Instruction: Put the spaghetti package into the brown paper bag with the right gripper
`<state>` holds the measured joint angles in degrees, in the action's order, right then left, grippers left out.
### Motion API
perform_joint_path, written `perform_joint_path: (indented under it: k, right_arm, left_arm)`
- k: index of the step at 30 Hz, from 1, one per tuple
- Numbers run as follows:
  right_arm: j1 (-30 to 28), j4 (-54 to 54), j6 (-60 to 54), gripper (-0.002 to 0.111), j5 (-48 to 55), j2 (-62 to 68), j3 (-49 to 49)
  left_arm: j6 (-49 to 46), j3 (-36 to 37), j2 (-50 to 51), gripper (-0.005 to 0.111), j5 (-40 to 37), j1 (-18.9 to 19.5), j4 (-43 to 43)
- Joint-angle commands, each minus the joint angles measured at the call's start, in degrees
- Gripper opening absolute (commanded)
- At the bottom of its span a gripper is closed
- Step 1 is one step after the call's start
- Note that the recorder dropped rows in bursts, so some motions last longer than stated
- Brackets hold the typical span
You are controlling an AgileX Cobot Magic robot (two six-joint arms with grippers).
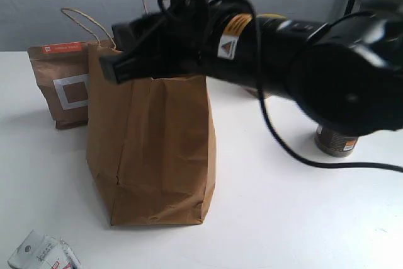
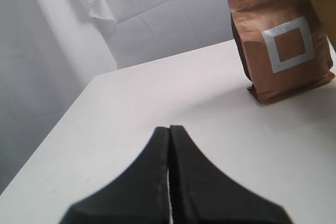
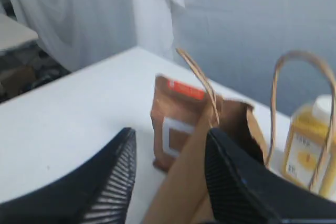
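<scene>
The tall brown paper bag (image 1: 151, 149) stands upright mid-table, its cord handles (image 1: 88, 23) sticking up. My right gripper (image 1: 119, 48) hovers over the bag's top at its left rim. In the right wrist view the right gripper (image 3: 170, 140) is open, nothing is held between its fingers, and the bag's rim and side (image 3: 210, 166) pass below the gap beside the dark opening (image 3: 239, 129). The spaghetti package shows in no view. My left gripper (image 2: 169, 129) is shut and empty above bare table, away from the bag.
A smaller brown pouch (image 1: 63, 83) with a white square label stands behind the bag's left side. A tin can (image 1: 337, 140) stands at the right under my right arm. A white packet (image 1: 41, 253) lies at the front left. A yellow bottle (image 3: 304, 150) stands behind the bag.
</scene>
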<state>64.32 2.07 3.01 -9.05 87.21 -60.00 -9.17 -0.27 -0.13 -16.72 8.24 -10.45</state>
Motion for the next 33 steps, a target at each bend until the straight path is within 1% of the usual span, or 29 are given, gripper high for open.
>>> perform_joint_path:
  k: [1, 2, 3, 4, 5, 7, 9, 12, 17, 25, 33]
  right_arm:
    - [0.4, -1.1, -1.7, 0.025, 0.9, -10.9, -0.2]
    - [0.3, -2.1, -1.7, 0.019, 2.8, -12.6, 0.0]
    - [0.2, -3.8, -2.2, 0.006, 6.6, -15.3, 0.2]
    - [-0.9, -5.1, -2.6, 0.0, 9.4, -18.2, 1.8]
    - [-1.5, -5.3, -2.6, 0.0, 9.6, -19.8, 3.3]
    - [-4.7, -5.3, -2.6, 0.0, 9.6, -25.0, 9.5]
    - [-8.8, -5.0, -2.6, 0.0, 9.0, -30.3, 16.6]
    - [-16.7, -4.3, -2.6, 0.0, 8.3, -40.6, 28.3]
    - [-26.5, -4.2, -2.6, 0.0, 8.3, -50.5, 38.4]
    - [-37.1, -2.7, -2.6, 0.0, 8.3, -63.0, 49.7]
    - [-46.2, -0.7, -3.0, 0.0, 8.3, -71.9, 57.6]
  left_arm:
    - [0.2, 0.3, 0.1, 0.0, 0.3, 0.3, 0.3]
    - [0.2, 0.3, 0.1, 0.0, 0.3, 0.3, 0.3]
    - [0.2, 0.3, 0.1, 0.0, 0.3, 0.3, 0.3]
    - [0.2, 0.3, 0.1, 0.0, 0.3, 0.3, 0.3]
    - [0.2, 0.3, 0.1, 0.0, 0.3, 0.3, 0.3]
    - [0.2, 0.3, 0.1, 0.0, 0.3, 0.3, 0.3]
    - [0.2, 0.3, 0.1, 0.0, 0.3, 0.3, 0.3]
    - [0.2, 0.3, 0.1, 0.0, 0.3, 0.3, 0.3]
    - [0.2, 0.3, 0.1, 0.0, 0.3, 0.3, 0.3]
    - [0.2, 0.3, 0.1, 0.0, 0.3, 0.3, 0.3]
    - [0.2, 0.3, 0.1, 0.0, 0.3, 0.3, 0.3]
